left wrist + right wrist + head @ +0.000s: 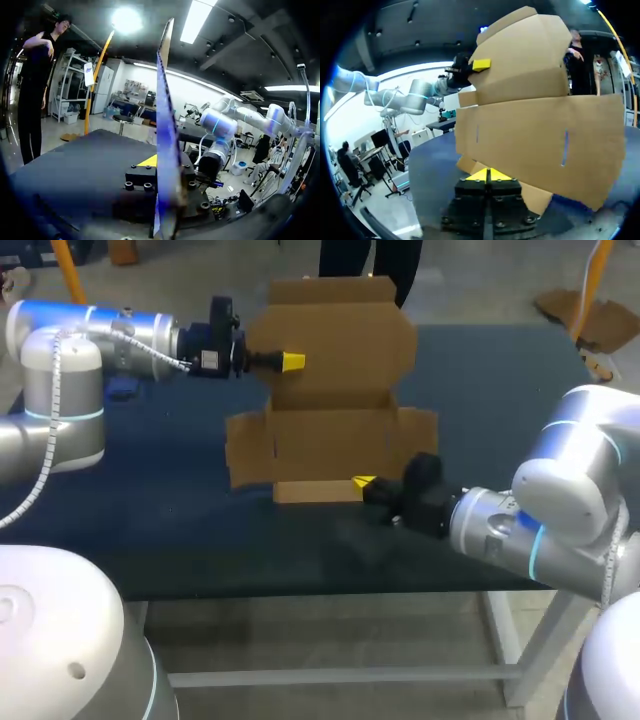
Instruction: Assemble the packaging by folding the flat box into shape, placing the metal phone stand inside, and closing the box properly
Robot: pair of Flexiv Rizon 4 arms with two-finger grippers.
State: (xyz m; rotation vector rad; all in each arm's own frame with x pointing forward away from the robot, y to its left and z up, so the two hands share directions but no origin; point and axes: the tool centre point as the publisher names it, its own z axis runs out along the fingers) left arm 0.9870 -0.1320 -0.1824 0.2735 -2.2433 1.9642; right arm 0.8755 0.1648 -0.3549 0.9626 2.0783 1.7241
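The brown cardboard box (335, 430) lies partly folded in the middle of the dark table (150, 500). Its lid panel (340, 345) stands up at the back, and side flaps spread out left and right. My left gripper (292, 362) is shut on the lid's left edge. In the left wrist view that panel (165, 100) runs edge-on through the left gripper (162, 162). My right gripper (363, 483) is shut on the right end of the low front flap. In the right wrist view the box (540, 140) rises just beyond the right gripper (488, 175). No phone stand is in view.
Bare table surface lies to the left and right of the box. The table's front edge (330, 590) runs close behind my right wrist. My right arm (220, 125) shows beyond the panel in the left wrist view.
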